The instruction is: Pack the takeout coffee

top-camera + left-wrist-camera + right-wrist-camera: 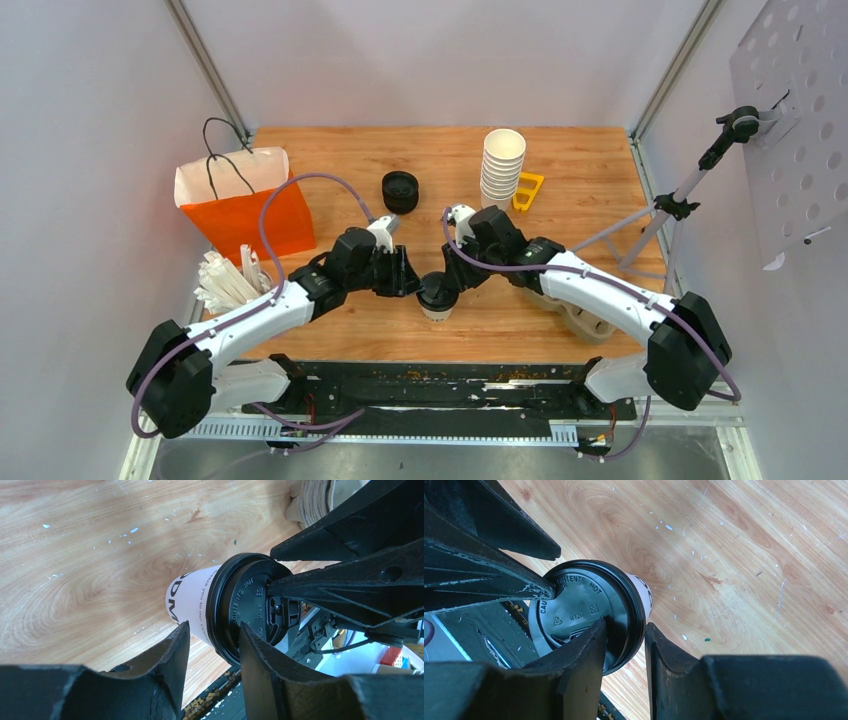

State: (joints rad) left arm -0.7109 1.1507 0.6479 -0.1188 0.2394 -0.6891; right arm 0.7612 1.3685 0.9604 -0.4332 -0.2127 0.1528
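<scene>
Near the middle of the table's (pixel 500 325) near edge, the right tool (pixel 625 626) was narrowed onto the rim of the black lid (pixel 579 605). One finger lay on the lid's top and the other just outside the rim, apparently pinching it. The left tool (pixel 215 627) straddled the same rim from the opposite side, half spread; whether it actually gripped could not be told. Under the lid, the white cup (pixel 192 602) stood upright on the wood between the two arms. The orange paper bag (pixel 250 215) stood well apart, toward the far left corner, mouth up. The step looked like pressing the lid tight onto the cup's rim. For the later carry to the bag, one tool would hold the cup's wall below the rim rather than the lid alone, which might pop off. The other would let go fully before any lift, and the cup would travel level and clear the bag's rim.
</scene>
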